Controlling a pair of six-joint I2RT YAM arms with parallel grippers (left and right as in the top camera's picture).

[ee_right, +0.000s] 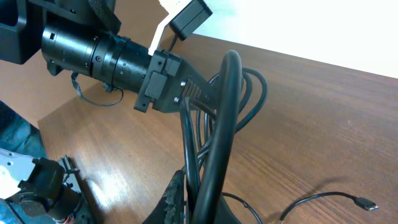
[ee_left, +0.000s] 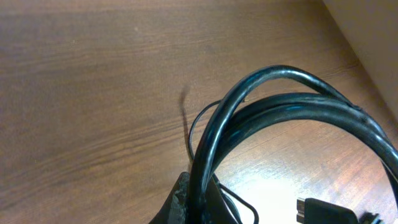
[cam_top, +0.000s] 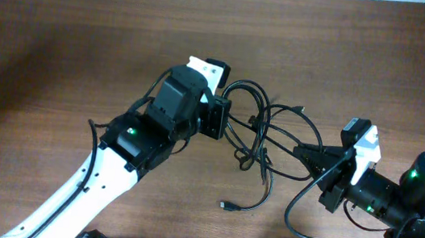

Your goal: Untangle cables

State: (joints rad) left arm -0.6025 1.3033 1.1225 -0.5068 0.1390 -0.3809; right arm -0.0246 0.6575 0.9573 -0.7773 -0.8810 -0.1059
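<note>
Black cables [cam_top: 263,137] are clenched in both our jaws. Our left gripper [cam_top: 227,122] pinches a thick loop at the clump's left edge, and our right gripper [cam_top: 305,155] is closed on strands at its right. Between them the loops spread tangled over the wooden table [cam_top: 84,38]. One loose plug end [cam_top: 224,206] lies toward our bases.
</note>
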